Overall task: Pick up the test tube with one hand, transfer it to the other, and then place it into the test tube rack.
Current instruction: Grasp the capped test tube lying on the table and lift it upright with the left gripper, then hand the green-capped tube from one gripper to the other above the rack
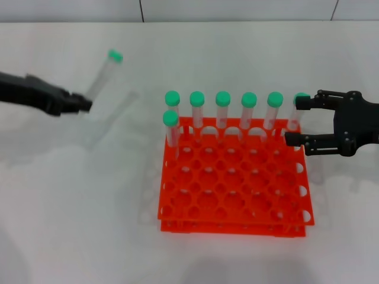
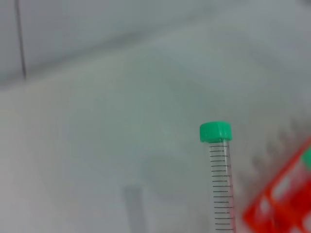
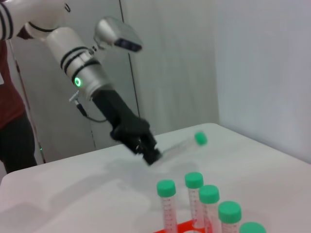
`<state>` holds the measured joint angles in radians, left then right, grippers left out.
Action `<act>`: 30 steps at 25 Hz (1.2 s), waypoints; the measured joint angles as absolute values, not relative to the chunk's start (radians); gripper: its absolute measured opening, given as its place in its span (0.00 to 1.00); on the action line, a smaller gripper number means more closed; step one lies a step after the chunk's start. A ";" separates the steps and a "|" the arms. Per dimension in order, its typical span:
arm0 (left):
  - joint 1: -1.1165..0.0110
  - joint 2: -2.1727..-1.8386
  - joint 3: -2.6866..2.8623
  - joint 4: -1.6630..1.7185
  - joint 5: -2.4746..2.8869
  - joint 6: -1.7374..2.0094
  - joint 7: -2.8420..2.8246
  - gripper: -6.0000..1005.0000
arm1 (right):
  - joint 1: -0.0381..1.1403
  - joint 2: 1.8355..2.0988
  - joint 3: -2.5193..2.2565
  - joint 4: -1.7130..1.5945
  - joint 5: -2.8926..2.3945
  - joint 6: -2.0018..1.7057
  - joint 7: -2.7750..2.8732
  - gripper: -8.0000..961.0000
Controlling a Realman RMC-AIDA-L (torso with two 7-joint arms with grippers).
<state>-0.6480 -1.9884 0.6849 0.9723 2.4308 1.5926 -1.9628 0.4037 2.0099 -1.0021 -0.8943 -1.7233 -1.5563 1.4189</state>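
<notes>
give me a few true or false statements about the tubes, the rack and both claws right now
1. The left claw holds a test tube above the table, tilted. True.
2. The held tube's cap is orange. False: the cap is green.
3. The right claw is open beside the test tube rack. True.
4. Every hole in the rack is filled. False: only seven tubes stand along its far side; the other holes are empty.
5. The right claw is gripping the held tube too. False: it is well apart, on the rack's other side.
</notes>
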 joint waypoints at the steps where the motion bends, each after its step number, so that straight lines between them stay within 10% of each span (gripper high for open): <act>1: -0.639 -1.988 0.685 0.987 2.394 1.588 -1.954 0.19 | 0.404 2.010 -0.998 -0.894 -1.723 -1.557 1.419 0.74; 30: -0.619 -2.064 0.781 0.850 1.852 1.629 -1.467 0.18 | 0.390 2.004 -0.970 -0.938 -1.710 -1.566 1.419 0.73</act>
